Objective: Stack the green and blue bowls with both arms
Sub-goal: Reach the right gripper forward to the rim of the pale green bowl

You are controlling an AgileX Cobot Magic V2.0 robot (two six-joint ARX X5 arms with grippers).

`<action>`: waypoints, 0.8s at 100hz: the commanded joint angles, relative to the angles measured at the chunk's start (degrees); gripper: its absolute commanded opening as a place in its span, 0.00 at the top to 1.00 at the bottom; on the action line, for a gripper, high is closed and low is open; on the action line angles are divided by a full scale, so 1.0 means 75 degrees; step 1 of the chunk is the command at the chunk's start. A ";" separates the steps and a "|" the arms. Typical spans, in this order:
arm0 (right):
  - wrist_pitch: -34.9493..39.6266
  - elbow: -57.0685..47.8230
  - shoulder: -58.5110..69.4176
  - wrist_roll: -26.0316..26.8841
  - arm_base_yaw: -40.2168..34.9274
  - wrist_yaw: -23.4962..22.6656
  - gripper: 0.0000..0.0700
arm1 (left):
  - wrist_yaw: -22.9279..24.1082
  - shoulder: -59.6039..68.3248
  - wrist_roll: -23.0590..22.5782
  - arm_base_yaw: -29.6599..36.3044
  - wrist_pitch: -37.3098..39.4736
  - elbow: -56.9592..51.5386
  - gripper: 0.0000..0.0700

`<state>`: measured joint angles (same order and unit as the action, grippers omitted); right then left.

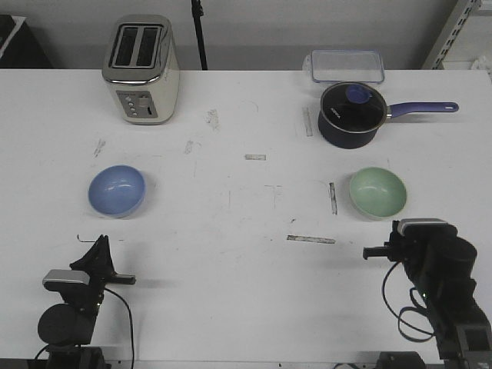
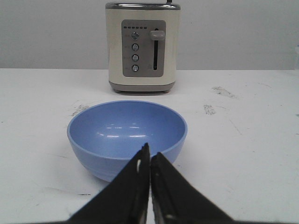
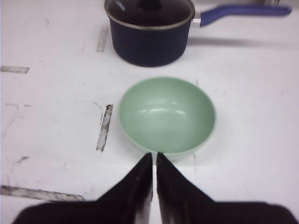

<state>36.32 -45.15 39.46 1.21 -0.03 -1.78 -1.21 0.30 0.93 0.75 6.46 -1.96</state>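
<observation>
Scuffed white table (image 1: 231, 254), smooth round bowls (image 1: 117, 191)

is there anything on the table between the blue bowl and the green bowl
No objects. In the front view, the table between the blue bowl and green bowl holds only scuffs and tape strips.

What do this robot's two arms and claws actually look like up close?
Both arms are black and chunky-jointed, each carrying a small silver-grey camera box. Thin black cables loop from them. The left claw and right claw are each a pair of flat, matte black fingers tapering to a point. The right claw's inner edges look scuffed pale.
</observation>
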 commanded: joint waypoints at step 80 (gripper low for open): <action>0.1626 -0.4004 0.5834 0.0772 0.1536 -0.1510 0.61 | 0.0023 -0.0015 -0.0035 -0.0015 0.0119 0.0169 1.00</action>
<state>49.08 -73.80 81.52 7.49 10.28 -11.14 -1.21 0.30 0.93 0.75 6.46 -1.96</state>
